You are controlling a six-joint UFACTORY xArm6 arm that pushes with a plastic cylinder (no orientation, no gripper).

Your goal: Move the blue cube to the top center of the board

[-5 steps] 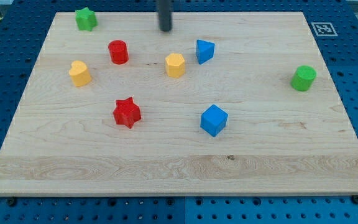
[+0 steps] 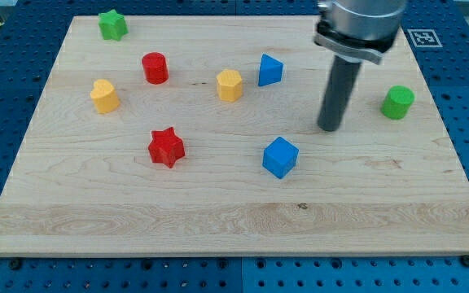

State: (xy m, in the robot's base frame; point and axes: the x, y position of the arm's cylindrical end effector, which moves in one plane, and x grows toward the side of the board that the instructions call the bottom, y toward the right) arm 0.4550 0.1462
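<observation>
One camera looks down at a slant from the near edge of the board (image 2: 218, 220), fairly close; its mounting probably sits high, out of sight.

I see 7 non-task blocks: green star (image 2: 112, 24), red cylinder (image 2: 155, 67), yellow heart (image 2: 103, 96), yellow hexagon (image 2: 230, 85), blue triangle (image 2: 269, 70), red star (image 2: 167, 147), green cylinder (image 2: 397, 102).

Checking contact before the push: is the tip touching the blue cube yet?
No, my tip stands apart from the blue cube, up and toward the view's right.
</observation>
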